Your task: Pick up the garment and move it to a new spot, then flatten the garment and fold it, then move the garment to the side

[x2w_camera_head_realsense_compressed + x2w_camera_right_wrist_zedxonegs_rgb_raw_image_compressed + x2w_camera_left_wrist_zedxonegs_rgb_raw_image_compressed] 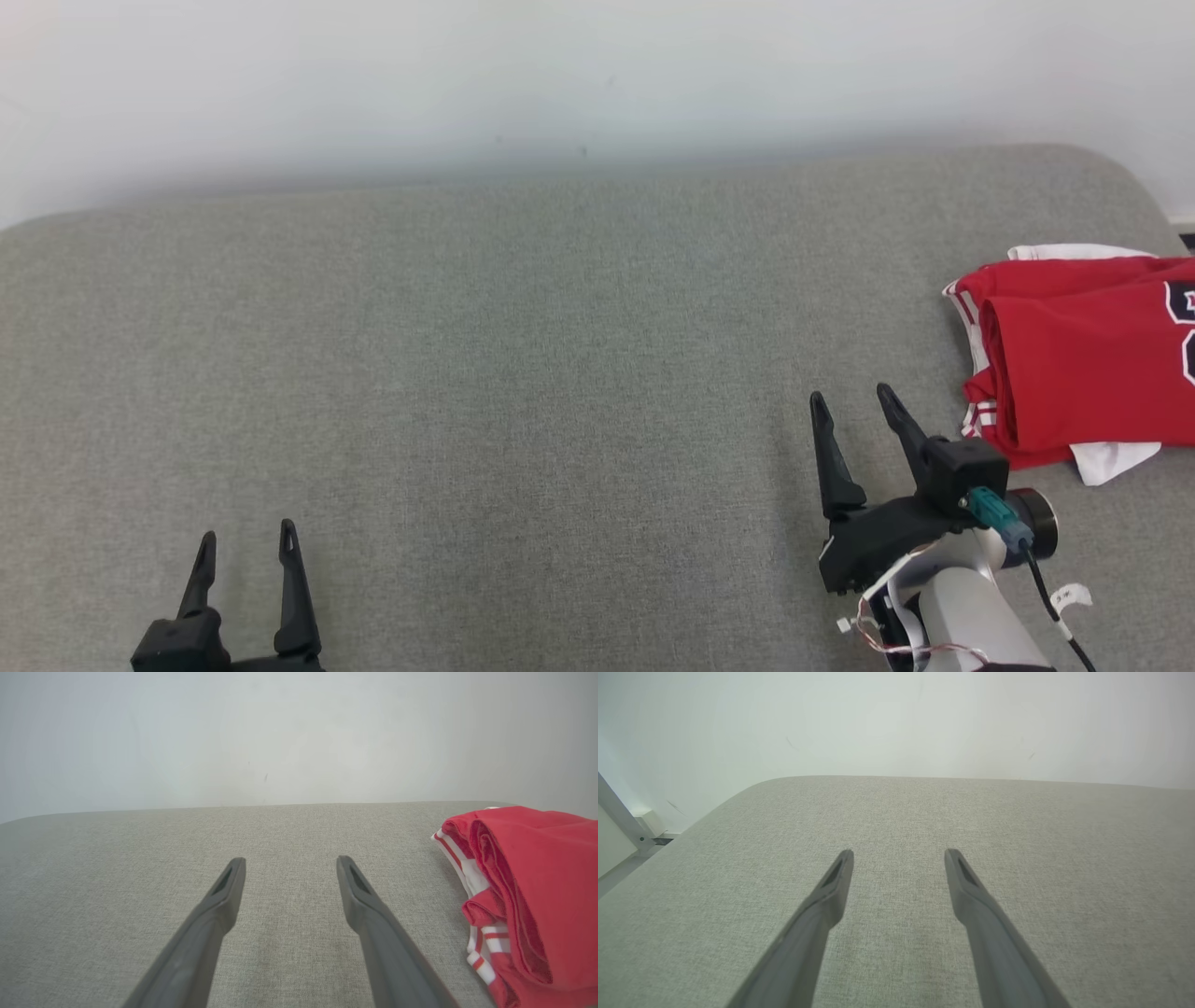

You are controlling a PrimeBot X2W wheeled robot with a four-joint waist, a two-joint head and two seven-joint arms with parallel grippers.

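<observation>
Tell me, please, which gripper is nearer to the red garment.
Right. The right gripper stands just left of the red garment, not touching; the left gripper is far across the grey cushion.

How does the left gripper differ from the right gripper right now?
The right gripper sits close beside the red garment; the left gripper is far from it, across the grey cushion. The right gripper reaches farther forward; the left gripper sits low at the head view's bottom edge. The right gripper leans left; the left gripper points nearly straight up. Both are open and empty.
</observation>
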